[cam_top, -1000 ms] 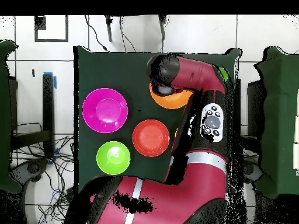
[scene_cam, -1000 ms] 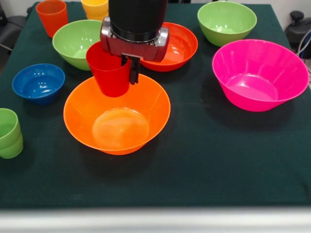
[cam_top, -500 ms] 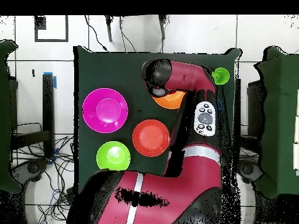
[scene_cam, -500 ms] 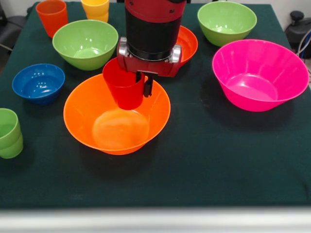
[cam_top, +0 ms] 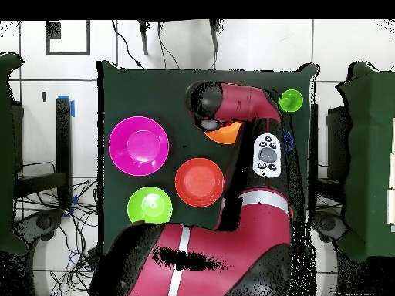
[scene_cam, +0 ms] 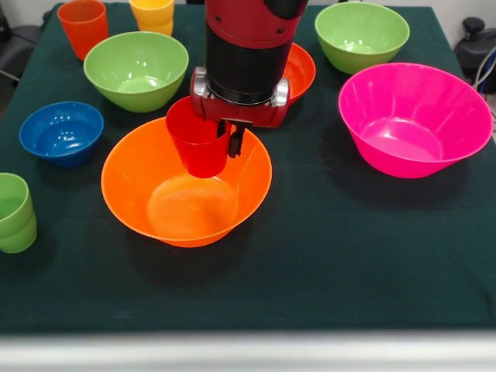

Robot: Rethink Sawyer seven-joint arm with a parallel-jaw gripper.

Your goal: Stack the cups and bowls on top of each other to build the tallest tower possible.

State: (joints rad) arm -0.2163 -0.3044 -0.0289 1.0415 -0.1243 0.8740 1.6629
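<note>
Near table edge (scene_cam: 310, 287) open; far side crowded: pink bowl (scene_cam: 415, 116), green bowls (scene_cam: 136, 68), blue bowl (scene_cam: 60, 132) (arm (cam_top: 247, 116) overhangs orange bowl (scene_cam: 186, 186)).

One camera looks obliquely across the surface (scene_cam: 349, 263) from close by; the other looks straight down from high up. Both share the pink bowl (scene_cam: 415, 116) (cam_top: 138, 145).

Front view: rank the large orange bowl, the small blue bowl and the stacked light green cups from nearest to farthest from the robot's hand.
1. Large orange bowl: directly under the hand, which holds the red cup.
2. Small blue bowl: left of it in the picture.
3. Stacked light green cups: at the left edge, nearer the camera.
</note>
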